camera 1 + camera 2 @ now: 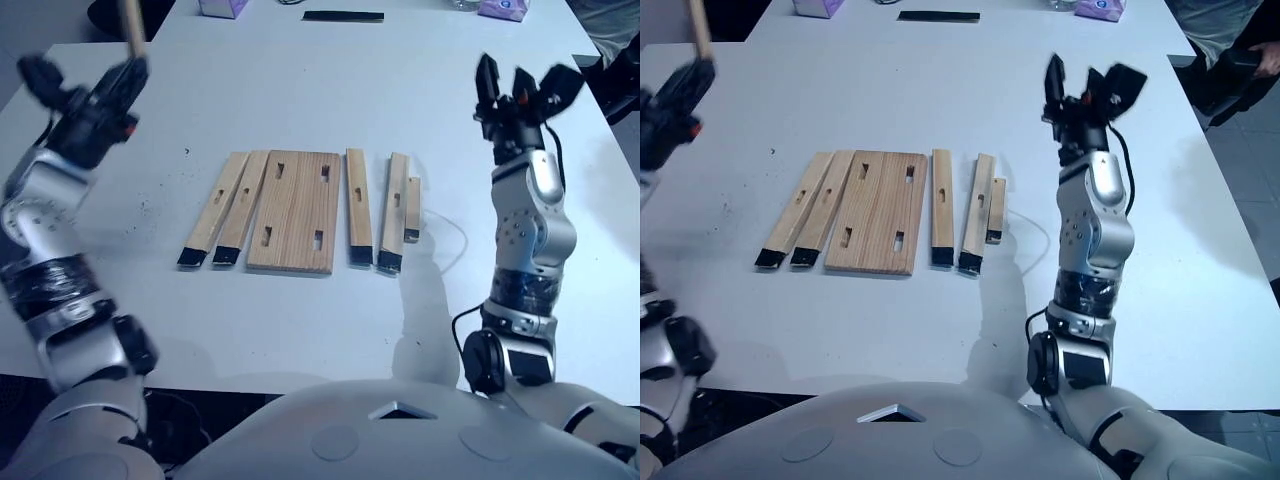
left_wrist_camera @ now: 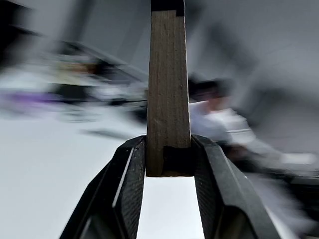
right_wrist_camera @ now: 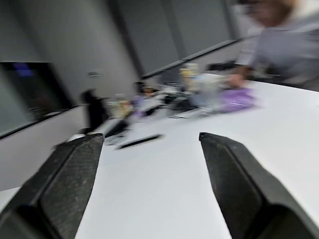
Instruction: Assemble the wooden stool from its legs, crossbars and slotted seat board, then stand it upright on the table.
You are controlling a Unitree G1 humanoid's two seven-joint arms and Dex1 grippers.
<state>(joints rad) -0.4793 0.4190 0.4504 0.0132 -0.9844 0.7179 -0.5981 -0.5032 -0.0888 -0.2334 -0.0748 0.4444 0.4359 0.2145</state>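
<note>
Seven wooden parts to count. Six flat on the white table [image 1: 300, 100], in a row across the middle of the frame. At centre, the slotted seat board [image 1: 293, 210], cut through with four slots. Just left of it, the inner left leg [image 1: 240, 208] and beside that the outer left leg [image 1: 213, 211], both slanted a little and black-tipped at the near end. Right of the board, slightly apart, the third leg [image 1: 358, 210], then the fourth leg [image 1: 393, 212], then a short crossbar [image 1: 412, 208] close against it.

Seventh part, a wooden bar [image 1: 130, 25], up in the upper left of the frame, rising past the top edge. Clamped there in the left gripper [image 1: 125, 72], above the table's left part. From the wrist: black fingers [image 2: 130, 174] pressed on both faces of the bar, just above its notched end.

Upper right of the frame: right gripper [image 1: 520, 85], raised over the table, fingers [image 3: 65, 179] spread wide, nothing between them.

Along the top edge, a black strip [image 1: 343, 16] and two purple packs [image 1: 502, 9]. Right of the crossbar, a thin curved shadow [image 1: 450, 235].
</note>
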